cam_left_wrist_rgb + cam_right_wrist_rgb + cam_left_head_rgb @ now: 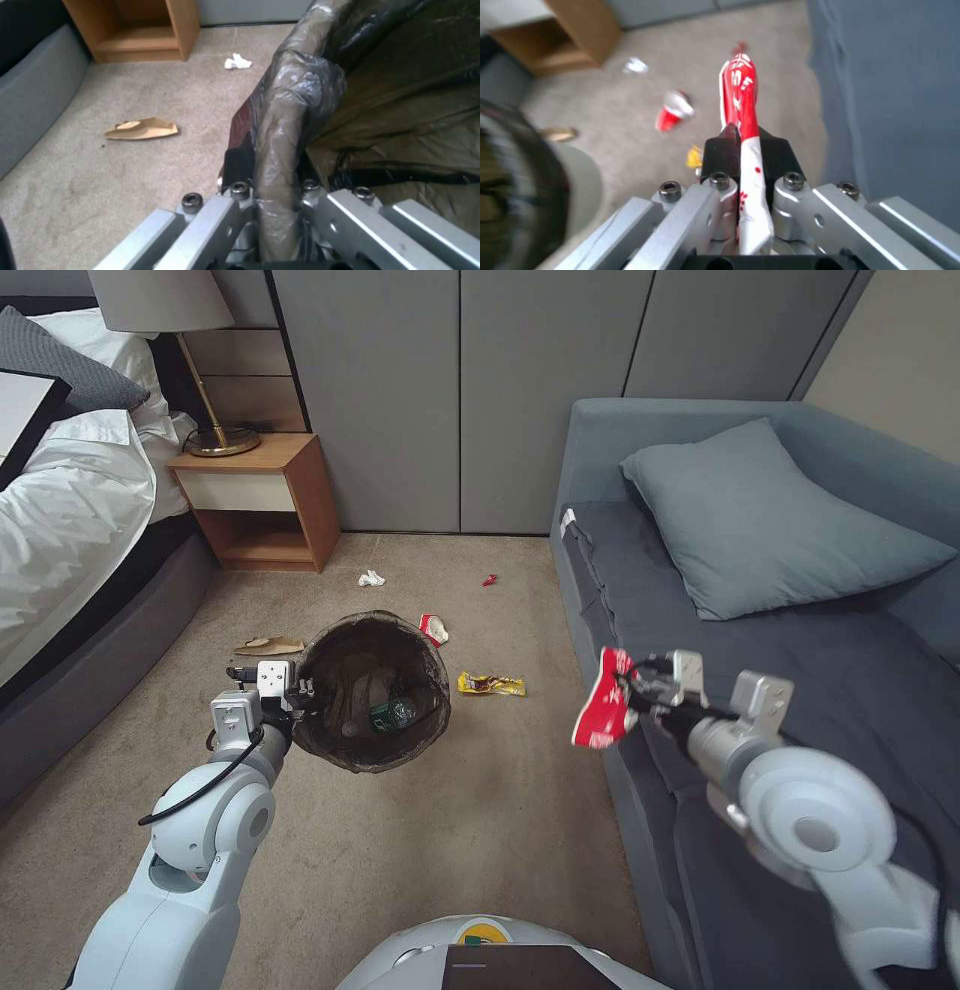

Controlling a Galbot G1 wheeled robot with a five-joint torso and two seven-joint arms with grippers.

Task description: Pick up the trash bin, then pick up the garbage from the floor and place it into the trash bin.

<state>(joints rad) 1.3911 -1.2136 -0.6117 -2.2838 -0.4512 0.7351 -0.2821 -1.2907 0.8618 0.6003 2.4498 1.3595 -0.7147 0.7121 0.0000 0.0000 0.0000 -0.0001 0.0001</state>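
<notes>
Your left gripper point(300, 698) is clamped on the trash bin point(372, 690) rim, bin held over carpet w/ a bottle point(392, 713) inside per head view. Right gripper point(741, 144) pinches a red wrapper point(740, 93) beside the sofa point(800, 670); left wrist cam shows the pinched bag-covered rim close up.

The left arm reaches forward and low on the robot's left, its elbow bent and a black cable looping along the forearm. The left pincer point(297, 698) is clamped over the rim of the trash bin point(372, 690), one finger point(239, 165) outside the wall and the other apparently inside, hidden by the bag. The right arm stretches out higher on the robot's right, its wrist angled inward. The right pincer point(628, 695) is closed flat on a red and white wrapper point(604, 712), whose free end sticks out past the black fingertips point(721, 152).
</notes>
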